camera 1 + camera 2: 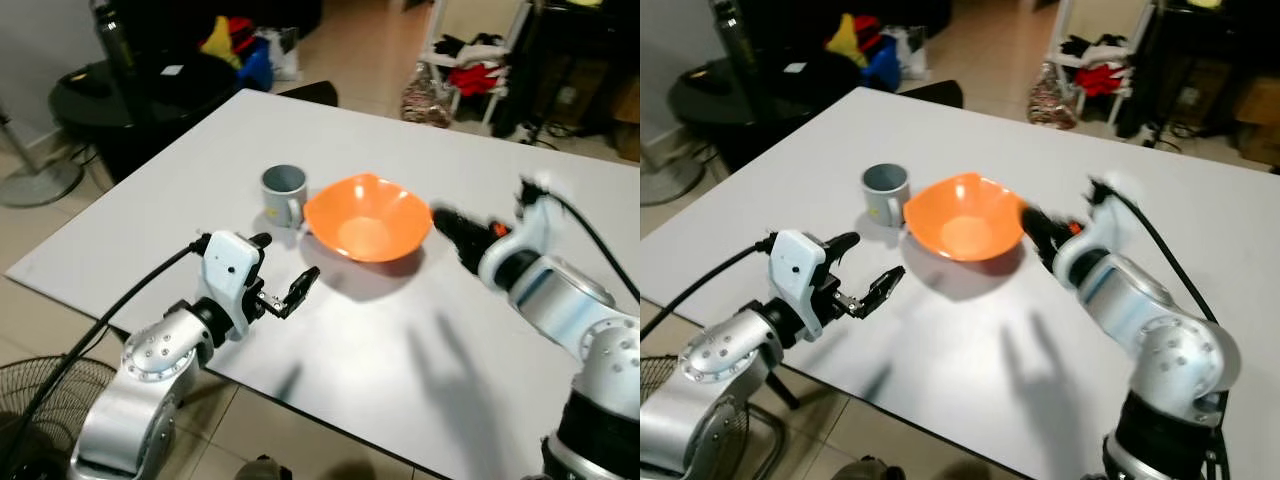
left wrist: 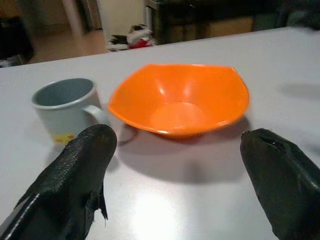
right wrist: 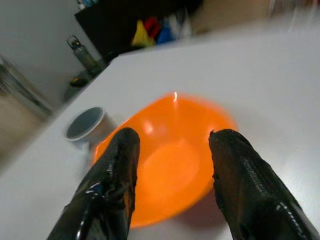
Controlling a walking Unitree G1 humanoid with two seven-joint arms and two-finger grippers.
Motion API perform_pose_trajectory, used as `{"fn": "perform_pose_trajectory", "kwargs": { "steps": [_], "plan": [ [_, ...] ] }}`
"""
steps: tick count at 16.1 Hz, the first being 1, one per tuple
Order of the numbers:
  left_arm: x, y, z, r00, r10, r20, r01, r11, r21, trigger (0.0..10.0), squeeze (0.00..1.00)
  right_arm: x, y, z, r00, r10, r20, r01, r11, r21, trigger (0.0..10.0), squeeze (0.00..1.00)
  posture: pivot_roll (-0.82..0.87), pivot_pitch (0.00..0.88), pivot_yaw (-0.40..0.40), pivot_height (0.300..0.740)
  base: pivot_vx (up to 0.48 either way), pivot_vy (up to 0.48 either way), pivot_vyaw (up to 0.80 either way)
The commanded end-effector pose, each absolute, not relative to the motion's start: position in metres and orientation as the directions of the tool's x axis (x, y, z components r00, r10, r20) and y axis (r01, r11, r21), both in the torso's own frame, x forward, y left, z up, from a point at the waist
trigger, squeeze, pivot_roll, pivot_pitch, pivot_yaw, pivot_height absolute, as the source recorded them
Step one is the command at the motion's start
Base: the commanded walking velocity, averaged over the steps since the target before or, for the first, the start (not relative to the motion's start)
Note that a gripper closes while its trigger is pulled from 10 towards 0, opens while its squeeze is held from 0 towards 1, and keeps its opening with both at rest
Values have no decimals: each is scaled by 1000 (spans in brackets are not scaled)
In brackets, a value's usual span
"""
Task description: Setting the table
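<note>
An orange bowl (image 1: 365, 218) sits near the middle of the white table (image 1: 180, 190). A grey mug (image 1: 284, 192) stands just to its left, its handle toward the bowl. My left gripper (image 1: 287, 258) hovers open over the table's near edge and points at the bowl and mug (image 2: 67, 102). Nothing lies between its fingers (image 2: 80, 165). My right gripper (image 1: 450, 228) is blurred and sits close to the bowl's right rim. In the right wrist view its fingers (image 3: 120, 165) are spread apart over the bowl (image 3: 170, 160), not clamped on it.
The table's near edge runs right under my left arm, with a fan (image 1: 30, 400) on the floor below. A black round side table (image 1: 110, 90) with a bottle stands at the far left. Piles of clothes and a rack (image 1: 470, 60) stand on the floor beyond.
</note>
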State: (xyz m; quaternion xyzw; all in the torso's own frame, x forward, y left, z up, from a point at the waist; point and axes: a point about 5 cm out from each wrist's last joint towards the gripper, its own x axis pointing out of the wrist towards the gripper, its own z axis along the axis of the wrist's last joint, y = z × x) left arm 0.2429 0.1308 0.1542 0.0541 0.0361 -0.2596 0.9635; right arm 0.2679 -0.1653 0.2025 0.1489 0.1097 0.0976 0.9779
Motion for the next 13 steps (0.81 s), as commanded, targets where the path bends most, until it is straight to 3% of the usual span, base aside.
{"fn": "perform_pose_trajectory", "kwargs": {
  "steps": [1, 4, 6, 8, 13],
  "plan": [
    [251, 142, 154, 922, -377, -84, 385, 915, 121, 10000, 0, 263, -154, 203, 961, 241, -137, -218, 962, 168, 10000, 0, 101, 0, 53, 740, 0, 0, 0],
    [256, 145, 156, 953, -298, -49, 302, 944, 135, 10000, 0, 256, -158, 187, 986, 137, -100, -124, 985, 120, 10000, 0, 80, 0, 58, 740, 0, 0, 0],
    [250, 142, 153, 952, -298, -71, 306, 939, 155, 10000, 0, 248, -161, 173, 986, 47, -158, -32, 995, 98, 10000, 0, 81, 0, 49, 740, 0, 0, 0],
    [248, 139, 149, 956, -285, -72, 294, 938, 182, 10000, 0, 243, -155, 156, 977, 135, -167, -120, 988, 96, 10000, 0, 105, 0, 28, 740, 0, 0, 0],
    [237, 141, 154, 952, -303, -36, 304, 936, 179, 10000, 0, 241, -151, 149, 973, 159, -170, -145, 985, 95, 10000, 0, 135, 0, 4, 740, 0, 0, 0]
  ]
}}
